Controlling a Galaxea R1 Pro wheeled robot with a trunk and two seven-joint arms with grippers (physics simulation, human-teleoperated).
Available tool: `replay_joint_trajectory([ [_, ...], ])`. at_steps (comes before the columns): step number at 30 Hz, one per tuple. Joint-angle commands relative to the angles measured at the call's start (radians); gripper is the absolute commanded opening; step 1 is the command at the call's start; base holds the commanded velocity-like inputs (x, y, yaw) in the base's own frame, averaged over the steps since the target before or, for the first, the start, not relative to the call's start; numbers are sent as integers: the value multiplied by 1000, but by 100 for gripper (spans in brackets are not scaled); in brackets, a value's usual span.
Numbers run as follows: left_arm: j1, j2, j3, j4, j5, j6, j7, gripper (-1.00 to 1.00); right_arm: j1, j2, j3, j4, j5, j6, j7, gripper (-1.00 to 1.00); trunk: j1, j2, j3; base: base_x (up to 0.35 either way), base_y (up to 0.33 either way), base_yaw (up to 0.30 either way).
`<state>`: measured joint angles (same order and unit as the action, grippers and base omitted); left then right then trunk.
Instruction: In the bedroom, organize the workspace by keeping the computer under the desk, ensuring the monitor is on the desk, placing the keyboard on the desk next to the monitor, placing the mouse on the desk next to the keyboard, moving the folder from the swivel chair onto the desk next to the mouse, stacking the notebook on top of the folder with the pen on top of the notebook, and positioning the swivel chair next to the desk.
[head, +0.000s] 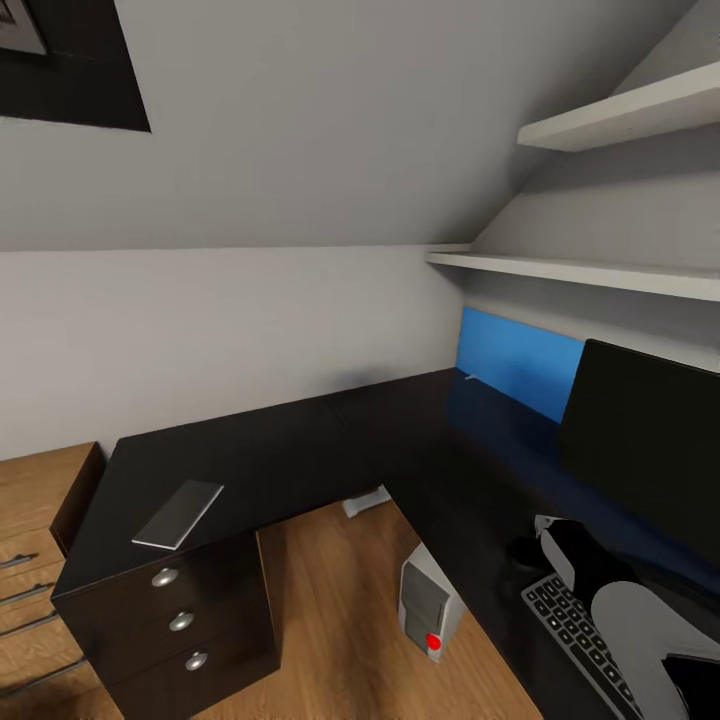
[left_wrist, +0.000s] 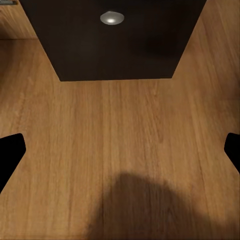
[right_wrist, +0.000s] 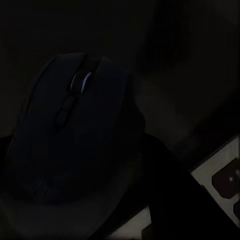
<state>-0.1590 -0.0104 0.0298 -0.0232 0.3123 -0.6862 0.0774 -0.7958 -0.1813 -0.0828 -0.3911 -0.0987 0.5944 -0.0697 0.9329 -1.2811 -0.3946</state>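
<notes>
Two arms are working apart: the right gripper (head: 545, 545) is hanging over the bench (head: 300, 450) with the mouse (right_wrist: 75, 135) close under its camera, beside the keyboard (head: 570, 625) and below the monitor (head: 645, 440). Whether its jaws are clamped I cannot tell. The left gripper (left_wrist: 120, 150) is holding its jaws apart over the floor (left_wrist: 120, 130). Mouse placement seems in hand; next comes settling it beside the keyboard.

monitor (head: 650, 440) cut off at right edge of head view. keyboard (head: 575, 625) part covered by right arm, rest runs off bottom edge. mouse (right_wrist: 65, 135) very dark in right wrist view, outline hard to trace. left gripper's fingertips (left_wrist: 11, 152) clipped at both sides of left wrist view.
</notes>
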Motion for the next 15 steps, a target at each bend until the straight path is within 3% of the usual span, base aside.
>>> replay_joint_trajectory([
  [1, -1, 0, 2, 0, -5, -3, 5, 100, 0, 0, -2, -2, -14, 4, -10, -100, 0, -1, -1, -10, -4, 0],
  [8, -1, 0, 2, 0, -5, -3, 5, 100, 0, 0, -2, -2, -13, 3, -19, -100, 0, -1, -1, -2, -1, 0],
  [9, -1, 0, 2, 0, -5, -3, 5, 100, 0, 1, -2, -2, -13, 2, -32, -100, 0, -1, -1, 0, 0, 0],
  [10, -1, 0, 3, 0, -5, -3, 5, 100, 0, 3, -3, -1, -14, -5, -91, -100, 0, -1, -1, 0, 0, 0],
  [15, -1, 0, 4, 0, -5, -3, 6, 100, 0, 4, -3, -1, -15, -7, -103, -100, 0, -1, -1, 0, 0, 0],
])
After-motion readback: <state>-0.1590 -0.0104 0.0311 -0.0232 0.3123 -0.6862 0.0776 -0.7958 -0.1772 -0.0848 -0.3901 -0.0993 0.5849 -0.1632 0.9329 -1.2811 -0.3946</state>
